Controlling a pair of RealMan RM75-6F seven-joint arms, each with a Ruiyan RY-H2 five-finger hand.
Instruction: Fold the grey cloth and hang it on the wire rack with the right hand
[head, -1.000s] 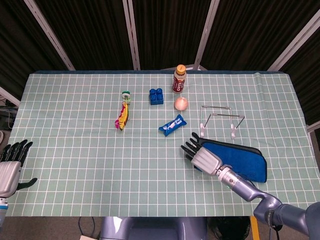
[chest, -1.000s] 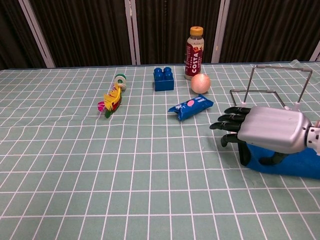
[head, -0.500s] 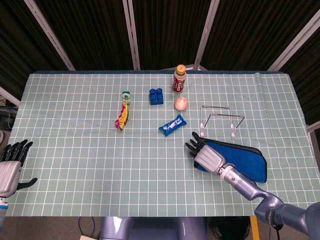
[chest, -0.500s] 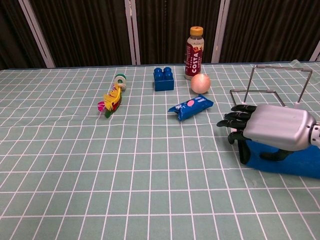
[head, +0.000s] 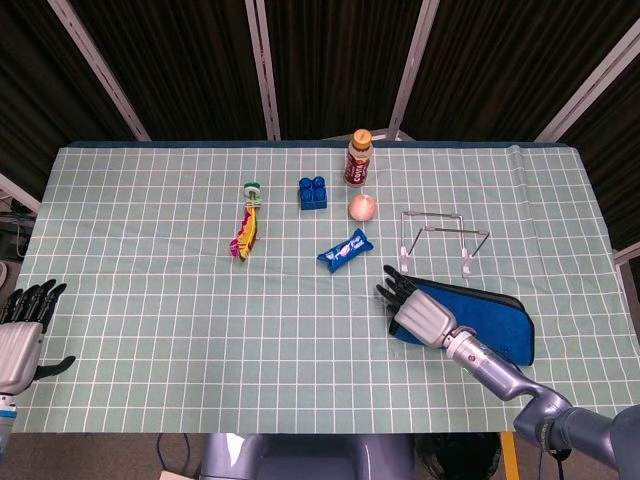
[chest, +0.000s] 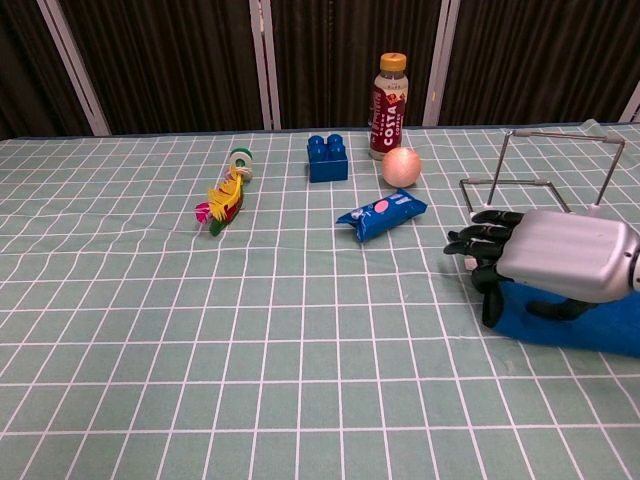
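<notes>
1. The left hand (head: 20, 335) idles at the bench's 8 o'clock corner, fingers apart, empty.
2. The right hand (head: 415, 312) is down at the near end of the cloth (head: 490, 320), fingers spread, gripping nothing.
3. The cloth, blue here, lies folded flat at 4 o'clock; likely soft, light, floppy, so pinch both layers at the folded edge.
4. The wire rack (head: 440, 238) stands just behind it.
5. The checked bench cover (head: 150, 290) may drag; dark curtains behind.

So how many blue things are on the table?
3. A blue toy building block sits near the back beside the brown drink bottle, a blue snack packet lies mid-table, and a blue folded cloth lies under the right hand.
</notes>
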